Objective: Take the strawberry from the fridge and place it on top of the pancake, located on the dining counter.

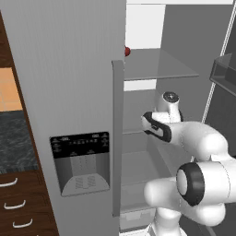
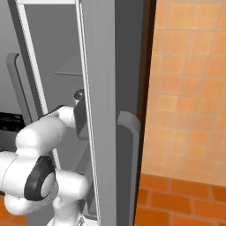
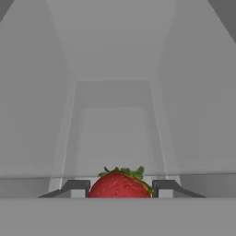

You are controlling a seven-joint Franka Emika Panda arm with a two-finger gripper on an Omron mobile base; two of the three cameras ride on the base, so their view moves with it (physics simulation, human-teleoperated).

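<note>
We have the gripper [image 3: 119,188] clenched on the strawberry [image 3: 119,185], fingertips [image 3: 76,188] pressing either flank, inside the fridge [image 1: 69,92] so it can be carried out.

strawberry [image 3: 119,185]: bright red, speckled skin, green leafy cap
hand [image 3: 119,188]: dark grey finger tips
fridge [image 1: 69,69]: plain grey doors, paler grey inside, white back panel near the top
dispenser panel [image 1: 80,162]: black, with small white markings and a grey recess
arm [image 1: 203,152]: white with black joints
wall [image 2: 190,88]: orange square tiles, light grout
floor [image 2: 176,203]: darker red-orange tiles
cabinet drawers [image 1: 18,203]: dark brown wood, pale handles
desk [image 1: 14,138]: dark mottled top
</note>
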